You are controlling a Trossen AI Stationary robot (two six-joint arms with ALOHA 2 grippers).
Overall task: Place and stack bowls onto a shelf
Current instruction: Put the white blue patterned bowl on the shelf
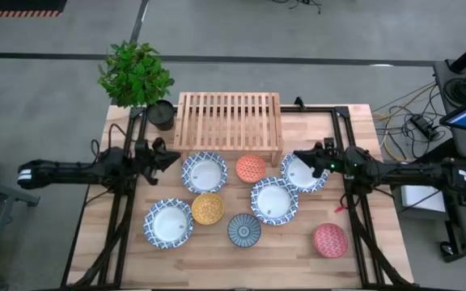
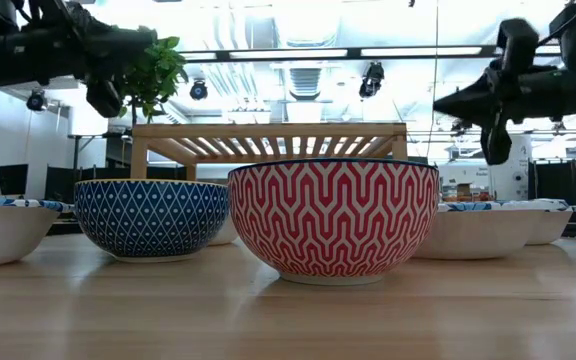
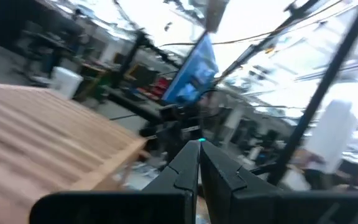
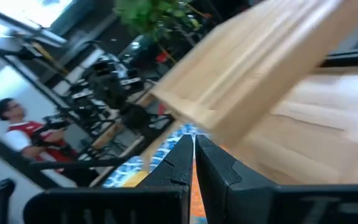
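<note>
Several bowls sit on their bases on the plank table. Among them are wide white ones with blue rims (image 1: 205, 172) (image 1: 274, 200) (image 1: 168, 224) and small ones in orange (image 1: 251, 168), yellow (image 1: 208, 208), blue-grey (image 1: 244, 229) and red (image 1: 330, 240). The light-wood shelf (image 1: 227, 121) stands on its legs behind them, nothing on its slats. My left gripper (image 1: 172, 156) hovers shut left of the bowls, raised clear. My right gripper (image 1: 299, 153) is shut too, raised over the far rim of another white bowl (image 1: 306, 174). Both sets of fingers (image 3: 199, 149) (image 4: 192, 140) hold nothing.
A leafy plant (image 1: 136, 73) in a dark pot (image 1: 161, 113) stands at the shelf's left end. Black frame rails (image 1: 124, 218) (image 1: 362, 226) run along both sides of the table. Bare planks lie along the near edge (image 1: 241, 271).
</note>
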